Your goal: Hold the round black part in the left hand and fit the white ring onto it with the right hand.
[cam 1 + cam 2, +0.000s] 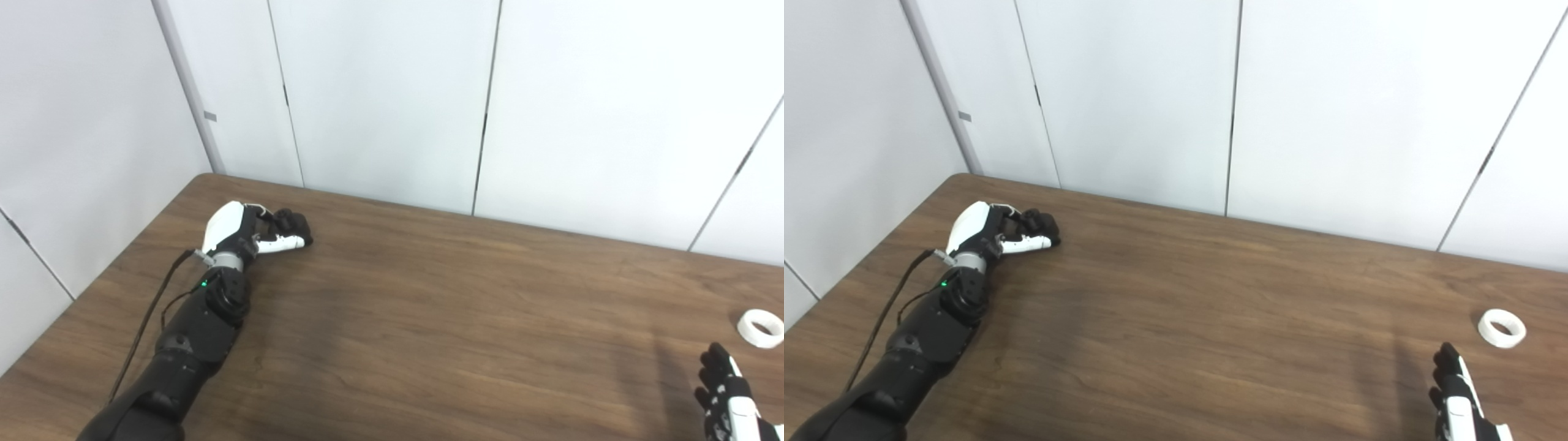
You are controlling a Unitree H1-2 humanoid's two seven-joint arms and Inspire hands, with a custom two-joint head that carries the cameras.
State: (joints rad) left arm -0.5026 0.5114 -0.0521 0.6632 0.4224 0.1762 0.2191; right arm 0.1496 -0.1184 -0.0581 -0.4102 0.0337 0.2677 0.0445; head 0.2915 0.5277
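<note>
The right robot hand (1458,398), fingers spread and empty, hovers just short of the small white ring (1502,327) lying flat on the table (1213,318) beyond it, while the far-off left robot hand (995,233) curls around something dark, seemingly the round black part (1041,222), so fitting remains undone.

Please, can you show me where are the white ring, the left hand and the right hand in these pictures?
white ring (1501,327): right eye view, on its near rim, lying on the table.
left hand (245,229): left eye view, on the middle of the hand, fingers curled.
right hand (1458,398): right eye view, on the visible middle of the hand.
</note>
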